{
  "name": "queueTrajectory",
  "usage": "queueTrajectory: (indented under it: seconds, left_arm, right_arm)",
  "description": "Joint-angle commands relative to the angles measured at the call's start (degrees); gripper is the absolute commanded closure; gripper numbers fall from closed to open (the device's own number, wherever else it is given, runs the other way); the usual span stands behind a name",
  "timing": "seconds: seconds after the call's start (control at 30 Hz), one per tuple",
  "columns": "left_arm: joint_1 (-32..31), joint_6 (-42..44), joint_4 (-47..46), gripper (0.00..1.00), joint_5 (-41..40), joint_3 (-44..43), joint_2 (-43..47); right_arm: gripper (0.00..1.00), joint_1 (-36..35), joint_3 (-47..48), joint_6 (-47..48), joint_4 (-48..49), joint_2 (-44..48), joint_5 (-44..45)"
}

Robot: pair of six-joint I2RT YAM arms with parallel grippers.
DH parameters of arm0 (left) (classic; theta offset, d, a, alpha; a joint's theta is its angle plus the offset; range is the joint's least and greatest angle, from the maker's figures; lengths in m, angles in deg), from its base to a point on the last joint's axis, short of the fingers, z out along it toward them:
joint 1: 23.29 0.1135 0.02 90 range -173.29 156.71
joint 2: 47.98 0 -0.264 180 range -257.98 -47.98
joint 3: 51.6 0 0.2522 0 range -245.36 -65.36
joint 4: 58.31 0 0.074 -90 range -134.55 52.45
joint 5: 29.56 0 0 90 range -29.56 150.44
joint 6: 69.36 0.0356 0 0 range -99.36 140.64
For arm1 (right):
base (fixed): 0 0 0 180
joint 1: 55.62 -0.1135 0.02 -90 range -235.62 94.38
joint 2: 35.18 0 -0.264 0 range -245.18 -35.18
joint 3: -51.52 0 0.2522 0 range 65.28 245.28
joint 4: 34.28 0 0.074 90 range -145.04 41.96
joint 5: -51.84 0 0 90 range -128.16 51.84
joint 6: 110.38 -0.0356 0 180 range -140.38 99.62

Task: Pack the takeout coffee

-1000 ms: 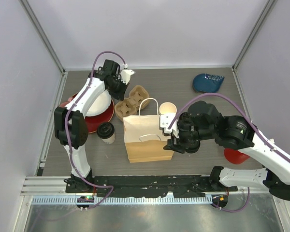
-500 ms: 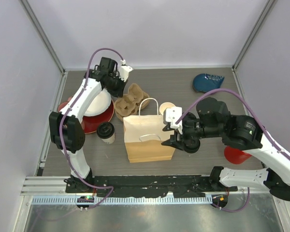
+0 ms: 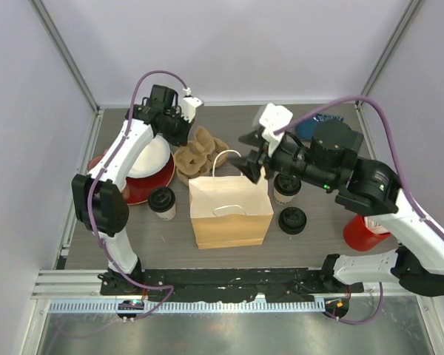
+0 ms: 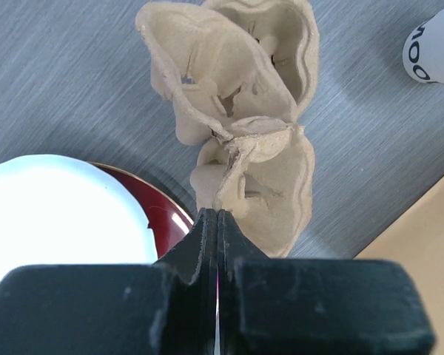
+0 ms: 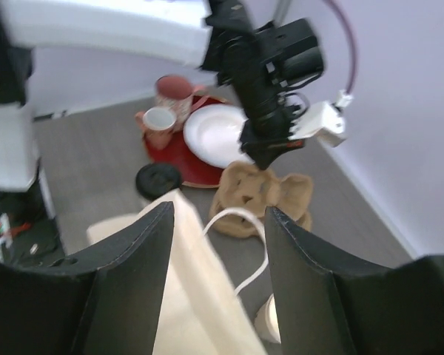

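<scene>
One takeout coffee cup (image 3: 161, 201) with a black lid stands left of the brown paper bag (image 3: 229, 211); its lid (image 5: 159, 180) also shows in the right wrist view. A second white cup (image 3: 285, 191) stands right of the bag, its top partly hidden by my right arm. My right gripper (image 3: 249, 157) hangs open over the bag's far right corner, with the bag's edge (image 5: 170, 296) and white handle (image 5: 244, 244) below its fingers. My left gripper (image 4: 216, 216) is shut on the rim of the tan cardboard cup carrier (image 4: 244, 111), which is tipped up on edge behind the bag.
A loose black lid (image 3: 291, 220) lies right of the bag. At the left, a red plate (image 3: 137, 188) carries a white plate (image 5: 218, 133) and two pinkish mugs (image 5: 159, 118). A blue object (image 3: 318, 126) sits far right, a red one (image 3: 362, 233) near right.
My right gripper has risen and swung back from the bag's right front to above its far right corner, uncovering the right cup and loose lid. The left gripper has tipped the carrier up.
</scene>
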Motion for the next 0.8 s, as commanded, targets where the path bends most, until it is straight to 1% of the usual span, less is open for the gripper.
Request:
queueTrajectory:
  seconds: [0.0, 0.13, 0.23, 0.3, 0.33, 0.4, 0.53, 0.57, 0.6, 0.63, 0.67, 0.73, 0.77]
  left_arm:
    - [-0.3, 0.6, 0.3, 1.00, -0.3, -4.4, 3.5]
    - [-0.7, 1.0, 0.6, 1.00, -1.2, -4.9, 4.3]
    - [-0.9, 1.1, 0.3, 1.00, -2.0, -5.4, 5.1]
    - [-1.1, 1.4, 0.2, 1.00, -2.6, -5.7, 5.7]
    - [-1.1, 1.5, -0.1, 1.00, -2.7, -5.7, 5.8]
    - [-1.3, 1.8, -0.4, 1.00, -3.1, -5.7, 6.4]
    - [-1.7, 2.5, -0.9, 1.00, -4.3, -6.6, 7.2]
    - [-1.9, 2.5, -0.8, 1.00, -4.7, -7.2, 7.2]
    - [-2.1, 2.6, -0.8, 1.00, -5.0, -7.7, 7.2]
    - [-2.3, 2.6, -0.7, 1.00, -5.4, -8.0, 7.3]
    - [-2.5, 2.7, -0.8, 1.00, -5.7, -8.7, 7.4]
    - [-3.1, 2.9, -0.9, 1.00, -6.8, -9.1, 7.5]
    - [-3.2, 3.0, -1.2, 1.00, -7.0, -9.4, 7.5]
  right_arm:
    - [0.42, 0.1, 6.9, -2.7, 10.0, -6.6, 17.0]
    - [0.39, 0.6, 11.7, -2.9, 10.4, -13.3, 20.3]
    - [0.38, 3.1, 15.3, -3.4, 9.5, -17.9, 19.5]
    - [0.38, 7.9, 16.3, -5.1, 9.6, -19.7, 15.7]
    - [0.38, 9.8, 16.6, -8.2, 9.8, -20.2, 10.5]
    - [0.38, 14.6, 16.4, -10.1, 10.7, -21.1, 6.0]
    - [0.37, 19.5, 16.3, -10.7, 11.0, -23.8, -0.9]
    - [0.26, 20.6, 16.4, -11.2, 11.1, -24.4, -3.1]
    - [0.10, 21.5, 16.4, -12.0, 12.1, -25.2, -3.8]
    - [0.10, 24.3, 16.3, -13.1, 12.7, -26.2, -5.1]
    - [0.10, 25.6, 16.3, -13.7, 13.3, -27.0, -9.8]
    - [0.10, 27.6, 16.2, -13.7, 14.9, -28.2, -11.6]
    - [0.10, 27.7, 16.3, -11.5, 15.1, -29.8, -12.9]
